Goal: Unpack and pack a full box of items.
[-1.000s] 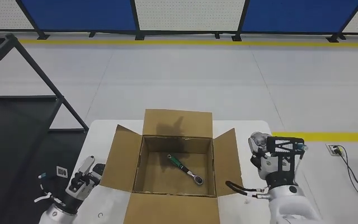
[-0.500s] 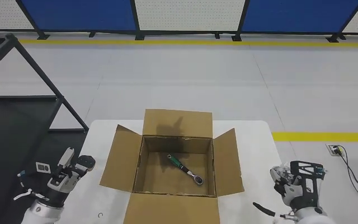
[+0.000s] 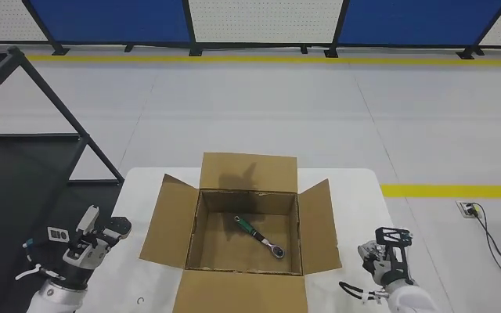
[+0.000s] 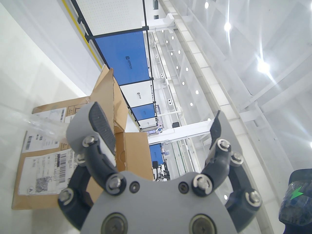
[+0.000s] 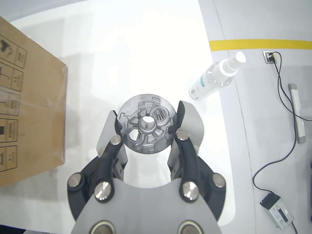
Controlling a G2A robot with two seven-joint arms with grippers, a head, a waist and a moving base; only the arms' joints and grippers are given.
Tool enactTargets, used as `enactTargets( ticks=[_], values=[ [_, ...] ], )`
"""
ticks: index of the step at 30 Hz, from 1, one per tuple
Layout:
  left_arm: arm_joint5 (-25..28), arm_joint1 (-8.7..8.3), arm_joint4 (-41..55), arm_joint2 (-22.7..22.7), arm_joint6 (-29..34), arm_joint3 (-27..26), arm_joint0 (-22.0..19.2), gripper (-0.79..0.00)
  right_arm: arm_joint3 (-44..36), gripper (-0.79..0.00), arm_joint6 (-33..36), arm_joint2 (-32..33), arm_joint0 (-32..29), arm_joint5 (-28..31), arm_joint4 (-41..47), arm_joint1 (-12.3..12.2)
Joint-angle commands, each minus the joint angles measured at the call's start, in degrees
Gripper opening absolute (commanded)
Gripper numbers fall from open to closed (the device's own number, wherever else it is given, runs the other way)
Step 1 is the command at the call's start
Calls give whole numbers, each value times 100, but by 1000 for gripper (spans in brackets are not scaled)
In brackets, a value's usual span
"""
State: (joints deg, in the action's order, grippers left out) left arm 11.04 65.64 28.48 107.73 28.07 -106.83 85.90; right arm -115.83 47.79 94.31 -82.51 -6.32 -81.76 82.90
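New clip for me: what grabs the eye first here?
The open cardboard box in the middle of the table stands out first, with a lone green-handled wrench on its floor. Off to the robot's right of the box, the right gripper is shut on a round grey metal part above the table, with a spray bottle nearby.

A: Box state?
B: Cardboard box (image 3: 249,170) at lower centre of the top view, all flaps splayed open. Green-handled ratchet wrench (image 3: 260,237) lies diagonally on its floor.
A: Anything outside it?
B: Grey metal disc (image 5: 146,123), slotted hub, clamped between the right gripper (image 5: 147,114) jaws.
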Motion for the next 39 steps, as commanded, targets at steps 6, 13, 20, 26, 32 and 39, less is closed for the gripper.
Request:
enactTargets(
  ticks=[6,13,20,26,32,39],
  values=[
    [0,0,0,0,0,0,0,0,452,-785,-40,-94,213,-102,-180,-20],
    [0,0,0,0,0,0,0,0,889,-785,50,-280,508,-200,-387,-30],
    [0,0,0,0,0,0,0,0,1238,-785,168,-543,820,-444,-664,-18],
    [0,0,0,0,0,0,0,0,1629,-785,323,-689,1090,-576,-920,-14],
    [0,0,0,0,0,0,0,0,1892,-785,396,-771,1257,-721,-982,-1],
    [0,0,0,0,0,0,0,0,2071,-705,442,-766,1358,-759,-951,2]
  ],
)
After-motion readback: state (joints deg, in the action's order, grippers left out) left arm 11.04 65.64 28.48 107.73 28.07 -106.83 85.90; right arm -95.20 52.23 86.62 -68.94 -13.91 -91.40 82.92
